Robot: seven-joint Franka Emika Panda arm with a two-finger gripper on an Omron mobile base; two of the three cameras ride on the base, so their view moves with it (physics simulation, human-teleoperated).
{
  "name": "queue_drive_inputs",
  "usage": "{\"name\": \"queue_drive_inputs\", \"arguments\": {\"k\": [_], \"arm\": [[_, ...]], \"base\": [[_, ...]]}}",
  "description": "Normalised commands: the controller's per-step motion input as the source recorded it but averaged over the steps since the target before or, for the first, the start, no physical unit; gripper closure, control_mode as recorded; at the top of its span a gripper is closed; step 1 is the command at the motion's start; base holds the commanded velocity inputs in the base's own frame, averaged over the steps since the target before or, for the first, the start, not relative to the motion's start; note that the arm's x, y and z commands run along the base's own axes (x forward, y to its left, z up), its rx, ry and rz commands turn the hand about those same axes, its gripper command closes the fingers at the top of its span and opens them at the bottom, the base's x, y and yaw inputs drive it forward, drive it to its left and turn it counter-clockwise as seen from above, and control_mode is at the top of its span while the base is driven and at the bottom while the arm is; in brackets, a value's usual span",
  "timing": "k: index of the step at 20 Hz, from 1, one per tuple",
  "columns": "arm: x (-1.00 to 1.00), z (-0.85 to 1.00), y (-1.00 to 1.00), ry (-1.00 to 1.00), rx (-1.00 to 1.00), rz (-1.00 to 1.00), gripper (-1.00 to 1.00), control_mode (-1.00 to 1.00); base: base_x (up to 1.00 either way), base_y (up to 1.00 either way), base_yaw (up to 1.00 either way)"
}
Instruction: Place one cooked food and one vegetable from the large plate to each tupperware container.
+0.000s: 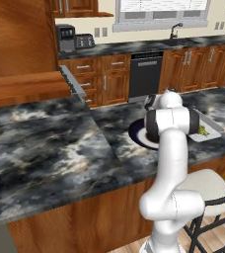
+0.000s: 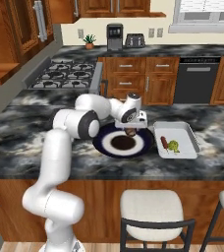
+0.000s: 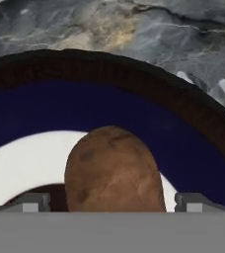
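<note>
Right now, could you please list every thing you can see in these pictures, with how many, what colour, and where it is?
large plate: one, navy rim, white ring, dark centre; on the island counter, under the gripper.
potato-like brown food: one, brown; on the plate, between the fingertips in the hand view.
tupperware container: one seen, pale grey-white; on the counter, right of the plate.
sausage-like food: one, reddish brown; inside the container.
green vegetable: one, yellow-green; inside the container, beside the sausage-like food.
stove: one, grey with dark burners; back left.
dishwasher: one, black; in the far cabinets.
coffee machine: one, dark; back counter.
toaster: one, dark; beside it.
stools: two, cream seats; before the island.
gripper: one, open, above the plate.
</note>
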Motion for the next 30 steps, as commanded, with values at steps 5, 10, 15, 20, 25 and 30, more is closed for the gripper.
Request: {"name": "queue_drive_inputs", "arguments": {"k": [5,10,15,20,25,30], "arm": [[0.12,-0.49,-0.02,0.17,0.0,0.03,-1.0,-1.0],[0.0,-0.49,-0.01,0.18,0.0,0.02,1.0,-1.0],[-0.4,-0.16,0.0,0.03,0.02,0.01,1.0,-1.0],[-1.0,0.17,0.15,-0.07,0.11,0.0,1.0,-1.0],[-1.0,0.39,0.25,-0.23,0.09,0.0,1.0,-1.0],[-1.0,0.24,0.67,-0.4,0.01,-0.02,1.0,-1.0]], "base": [[0.0,0.0,0.0],[0.0,0.0,0.0],[0.0,0.0,0.0],[0.0,0.0,0.0],[0.0,0.0,0.0],[0.0,0.0,0.0]]}}
